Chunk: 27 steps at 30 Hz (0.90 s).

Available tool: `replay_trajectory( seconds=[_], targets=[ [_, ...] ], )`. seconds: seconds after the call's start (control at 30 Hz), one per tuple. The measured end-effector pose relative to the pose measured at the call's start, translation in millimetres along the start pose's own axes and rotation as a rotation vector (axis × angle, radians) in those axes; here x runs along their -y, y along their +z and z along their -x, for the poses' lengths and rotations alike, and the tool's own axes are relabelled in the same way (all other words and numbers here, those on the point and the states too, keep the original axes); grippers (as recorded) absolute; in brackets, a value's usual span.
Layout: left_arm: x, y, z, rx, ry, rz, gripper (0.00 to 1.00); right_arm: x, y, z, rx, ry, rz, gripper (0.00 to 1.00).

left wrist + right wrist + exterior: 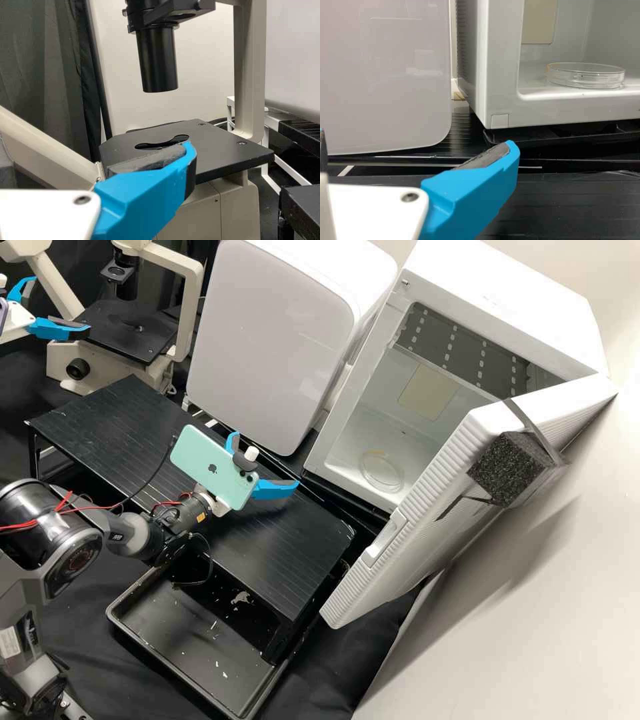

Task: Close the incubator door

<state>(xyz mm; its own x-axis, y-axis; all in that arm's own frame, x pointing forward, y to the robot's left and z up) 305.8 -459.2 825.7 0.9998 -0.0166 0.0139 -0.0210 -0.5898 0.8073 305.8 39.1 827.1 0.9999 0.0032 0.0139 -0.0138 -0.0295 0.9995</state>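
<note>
My right gripper (268,464) stands open over the black slatted platform, in front of the white incubator (493,300), touching nothing. The incubator's door (427,507) is swung wide open toward the right wall, with a handle recess (387,540) near its free edge. A clear round dish (381,471) lies inside. In the right wrist view, the right gripper (417,147) faces the incubator's lower front corner (500,121), and the dish (585,76) shows behind. My left gripper (61,305) is open beside the microscope; in its wrist view, the left gripper (95,155) has a finger before the stage.
A second white appliance (267,340) stands left of the incubator. The microscope (127,327) is at the back left. A black tray (200,660) lies in front of the platform (113,420). A black foam block (510,467) is fixed to the door's outer side.
</note>
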Motion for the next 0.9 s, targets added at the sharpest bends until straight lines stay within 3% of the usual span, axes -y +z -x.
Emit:
replay_trajectory(
  seconds=[0.37, 0.5, 0.7, 0.9],
  targets=[
    [0.0, 0.0, 0.0, 0.0, 0.0, 0.0, 1.0, 1.1, 2.1, 3.7, -0.007, 0.007, 0.0, 1.0],
    [0.0, 0.0, 0.0, 0.0, 0.0, 0.0, 1.0, -2.4, 9.8, 25.7, -0.012, 0.033, -0.001, 1.0],
    [0.0, 0.0, 0.0, 0.0, 0.0, 0.0, 1.0, -18.0, 14.8, 79.1, -0.059, 0.144, -0.04, 1.0],
    [0.0, 0.0, 0.0, 0.0, 0.0, 0.0, 1.0, -37.6, 20.4, 138.0, -0.092, 0.287, -0.046, 1.0]
  ],
)
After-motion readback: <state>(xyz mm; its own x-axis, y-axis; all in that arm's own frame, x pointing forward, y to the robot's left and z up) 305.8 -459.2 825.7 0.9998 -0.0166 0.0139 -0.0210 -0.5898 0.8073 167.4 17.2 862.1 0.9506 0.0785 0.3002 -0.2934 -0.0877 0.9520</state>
